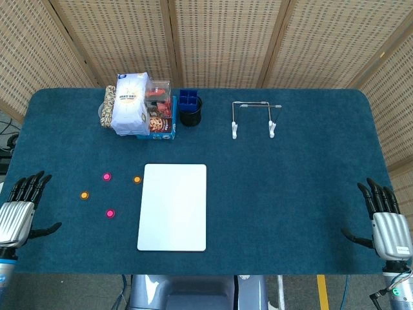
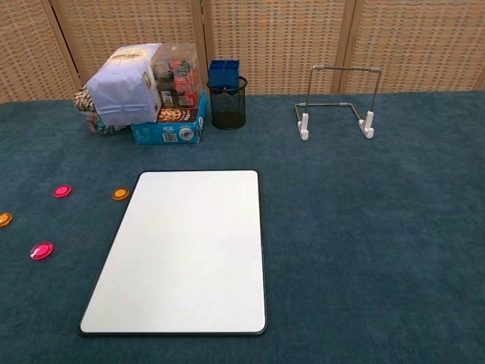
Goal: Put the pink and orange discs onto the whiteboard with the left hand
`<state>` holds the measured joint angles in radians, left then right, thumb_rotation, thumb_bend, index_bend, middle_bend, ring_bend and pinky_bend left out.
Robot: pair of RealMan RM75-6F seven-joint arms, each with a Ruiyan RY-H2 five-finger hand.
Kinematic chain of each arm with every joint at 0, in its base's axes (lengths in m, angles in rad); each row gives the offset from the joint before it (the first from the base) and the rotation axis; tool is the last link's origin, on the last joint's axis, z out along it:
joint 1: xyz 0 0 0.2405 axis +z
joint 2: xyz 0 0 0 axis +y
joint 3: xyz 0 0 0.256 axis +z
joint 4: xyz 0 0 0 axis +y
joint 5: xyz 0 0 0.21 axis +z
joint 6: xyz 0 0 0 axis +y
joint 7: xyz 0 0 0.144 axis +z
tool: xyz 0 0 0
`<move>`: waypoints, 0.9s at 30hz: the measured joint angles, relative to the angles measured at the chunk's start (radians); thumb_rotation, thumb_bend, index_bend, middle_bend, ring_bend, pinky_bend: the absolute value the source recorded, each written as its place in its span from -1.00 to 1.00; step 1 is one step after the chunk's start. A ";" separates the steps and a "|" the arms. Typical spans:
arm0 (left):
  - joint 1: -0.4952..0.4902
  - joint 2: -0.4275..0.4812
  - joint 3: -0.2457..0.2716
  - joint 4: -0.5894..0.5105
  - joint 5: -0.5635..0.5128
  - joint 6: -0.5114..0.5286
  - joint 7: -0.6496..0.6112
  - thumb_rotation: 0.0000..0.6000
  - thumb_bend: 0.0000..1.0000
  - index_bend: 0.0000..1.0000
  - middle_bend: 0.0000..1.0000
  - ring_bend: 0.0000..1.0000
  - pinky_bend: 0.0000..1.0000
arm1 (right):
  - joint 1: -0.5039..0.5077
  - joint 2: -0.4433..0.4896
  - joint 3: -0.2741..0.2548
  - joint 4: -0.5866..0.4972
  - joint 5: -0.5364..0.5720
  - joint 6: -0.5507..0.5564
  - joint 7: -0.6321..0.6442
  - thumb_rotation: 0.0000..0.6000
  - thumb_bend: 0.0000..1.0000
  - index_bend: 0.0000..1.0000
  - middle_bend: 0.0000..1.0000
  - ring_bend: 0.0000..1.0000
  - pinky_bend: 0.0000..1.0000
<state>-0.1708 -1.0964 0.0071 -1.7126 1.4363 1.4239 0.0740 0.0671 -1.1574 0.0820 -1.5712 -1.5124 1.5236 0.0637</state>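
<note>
Left hand [image 1: 18,210] seen only in head view, cut off at frame edge, fingers spread, holding nothing. Two orange discs [image 1: 84,194] and two pink discs [image 1: 107,176] lay on the cloth left of the whiteboard [image 1: 173,206], none touching it. Printing on the white bag [image 1: 130,103] too small to read. Right hand [image 1: 384,219] likewise spread, empty, absent from chest view.
</note>
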 measured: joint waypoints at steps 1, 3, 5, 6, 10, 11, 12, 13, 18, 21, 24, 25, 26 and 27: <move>0.001 0.000 0.001 0.000 0.004 0.000 -0.002 1.00 -1.00 -1.00 -1.00 -1.00 -1.00 | -0.001 -0.001 0.000 0.004 -0.004 0.005 0.003 1.00 -0.74 -1.00 -1.00 -1.00 -1.00; 0.004 -0.001 0.003 0.002 0.016 0.001 -0.002 1.00 -1.00 -1.00 -1.00 -1.00 -1.00 | -0.003 -0.004 -0.003 0.012 -0.014 0.010 0.005 1.00 -0.74 -1.00 -1.00 -1.00 -1.00; 0.004 -0.005 0.005 0.006 0.026 0.001 -0.008 1.00 -1.00 -1.00 -1.00 -1.00 -1.00 | -0.003 -0.006 -0.004 0.015 -0.017 0.012 0.003 1.00 -0.74 -1.00 -1.00 -1.00 -1.00; 0.003 -0.008 0.005 0.011 0.032 0.000 -0.015 1.00 -1.00 -1.00 -1.00 -1.00 -1.00 | -0.003 -0.008 -0.004 0.015 -0.017 0.013 0.002 1.00 -0.74 -1.00 -1.00 -1.00 -1.00; -0.015 -0.029 0.005 0.035 0.041 -0.039 -0.053 1.00 -0.88 -0.91 -1.00 -1.00 -1.00 | -0.004 -0.010 -0.003 0.012 -0.015 0.014 -0.002 1.00 -0.74 -1.00 -1.00 -1.00 -1.00; -0.022 -0.035 0.005 0.042 0.038 -0.060 -0.062 1.00 -0.83 -0.80 -1.00 -1.00 -1.00 | -0.004 -0.010 -0.004 0.013 -0.015 0.014 -0.005 1.00 -0.74 -1.00 -1.00 -1.00 -1.00; -0.033 -0.044 0.006 0.052 0.032 -0.093 -0.072 1.00 -0.76 -0.64 -1.00 -1.00 -1.00 | -0.005 -0.010 -0.004 0.014 -0.015 0.014 -0.007 1.00 -0.74 -1.00 -1.00 -1.00 -1.00; -0.043 -0.052 0.005 0.061 0.025 -0.122 -0.077 1.00 -0.71 -0.54 -1.00 -1.00 -1.00 | -0.005 -0.010 -0.004 0.014 -0.014 0.014 -0.005 1.00 -0.73 -1.00 -1.00 -1.00 -1.00; -0.109 -0.126 -0.002 0.126 -0.029 -0.280 -0.083 1.00 -0.48 -0.25 -1.00 -1.00 -1.00 | -0.004 -0.005 -0.006 0.015 -0.016 0.008 0.011 1.00 -0.73 -1.00 -1.00 -1.00 -1.00; -0.143 -0.170 -0.010 0.153 -0.060 -0.334 -0.061 1.00 -0.32 -0.15 -1.00 -1.00 -1.00 | -0.002 -0.003 -0.007 0.014 -0.014 0.000 0.012 1.00 -0.73 -1.00 -1.00 -1.00 -1.00; -0.165 -0.198 -0.019 0.167 -0.090 -0.364 -0.024 1.00 -0.31 -0.14 -1.00 -1.00 -1.00 | -0.001 0.001 -0.008 0.012 -0.012 -0.004 0.021 1.00 -0.73 -1.00 -1.00 -1.00 -1.00; -0.170 -0.206 -0.022 0.170 -0.101 -0.374 -0.012 1.00 -0.31 -0.14 -1.00 -1.00 -1.00 | 0.000 0.002 -0.008 0.012 -0.013 -0.005 0.021 1.00 -0.73 -1.00 -1.00 -1.00 -1.00; -0.176 -0.212 -0.025 0.172 -0.112 -0.381 0.000 1.00 -0.32 -0.14 -1.00 -1.00 -1.00 | 0.000 0.002 -0.008 0.012 -0.013 -0.005 0.022 1.00 -0.73 -1.00 -1.00 -1.00 -1.00; -0.181 -0.220 -0.028 0.174 -0.125 -0.388 0.015 1.00 -0.33 -0.14 -1.00 -1.00 -1.00 | 0.000 0.003 -0.009 0.011 -0.013 -0.006 0.023 1.00 -0.73 -1.00 -1.00 -1.00 -1.00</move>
<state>-0.3521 -1.3164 -0.0213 -1.5387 1.3116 1.0354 0.0894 0.0670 -1.1548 0.0733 -1.5601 -1.5253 1.5175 0.0867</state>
